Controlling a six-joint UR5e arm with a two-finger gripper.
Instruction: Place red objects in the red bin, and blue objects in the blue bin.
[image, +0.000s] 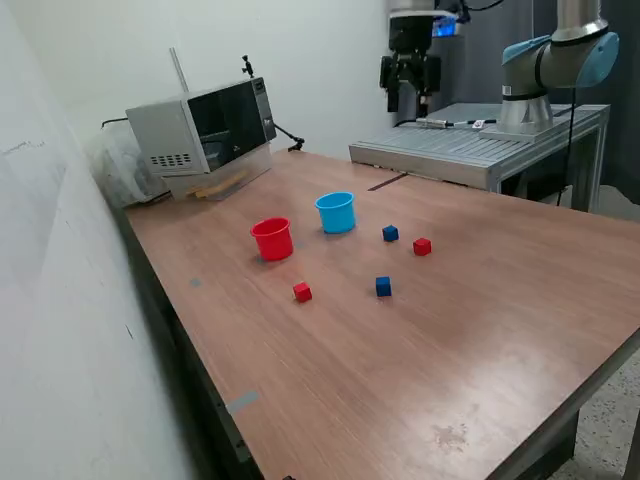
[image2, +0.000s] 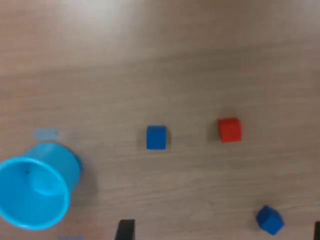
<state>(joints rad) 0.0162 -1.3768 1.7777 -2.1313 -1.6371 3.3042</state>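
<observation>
In the exterior view the end effector (image: 411, 95) hangs high above the far end of the wooden counter (image: 500, 330), well apart from everything on it; its fingers are parted. The red cup (image: 272, 239) and the light blue cup (image: 336, 212) stand upright near each other, the blue one at about 2 o'clock from the red. One red cube (image: 302, 292) lies at 5 o'clock from the red cup; a dark blue cube (image: 383, 287) sits further toward the exterior view's right. Another blue cube (image: 390, 233) and the second red cube (image: 422, 246) lie just beside each other. The wrist view shows only the blue cup, both blue cubes and one red cube, none inside a cup; the red cup and other red cube fall outside it.
</observation>
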